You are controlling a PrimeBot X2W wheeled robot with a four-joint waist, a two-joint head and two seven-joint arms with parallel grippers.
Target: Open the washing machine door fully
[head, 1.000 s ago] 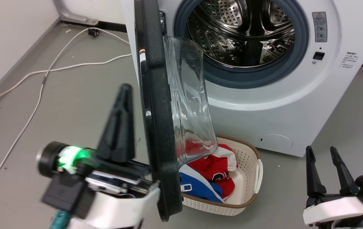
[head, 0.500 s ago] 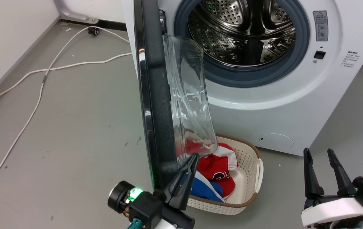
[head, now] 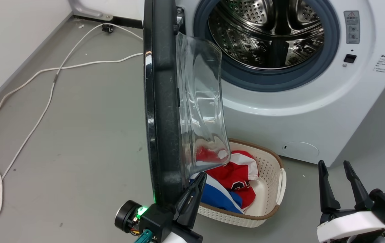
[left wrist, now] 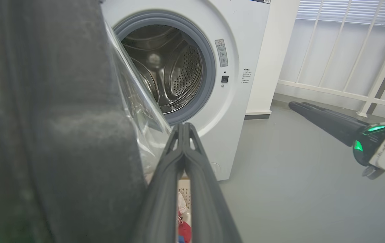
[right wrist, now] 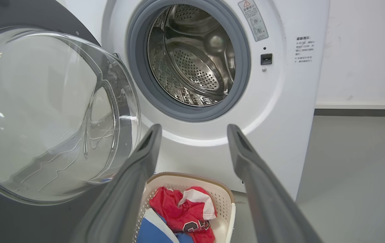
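**Door swung out edge-on, left hand at its lower rim**

The washing machine door [head: 160,101] stands out from the front of the washing machine [head: 314,111], hinged on the robot's left side of the opening. From the head it is seen almost edge-on, its black rim running top to bottom of the view. Its glass bowl [head: 202,108] bulges to the robot's right, leaving the steel drum [head: 266,30] almost wholly in view.

And there's the left hand [head: 201,177], low down, just beside the door's bottom edge and under the bowl, on the bowl's side of the rim. Its fingers are pressed together with nothing between them. Whether they touch the door cannot be told.

The right hand [head: 333,163] sits well apart at the robot's right, its fingers spread wide and holding nothing, pointing at the machine front.

The door's top is cut off by the frame, and its lowest part is hidden behind the left wrist. In the left wrist view the rim is a dark blur.

Below the bowl, a white basket [head: 282,179] of red and blue clothes [head: 233,175] sits on the floor [head: 87,135].
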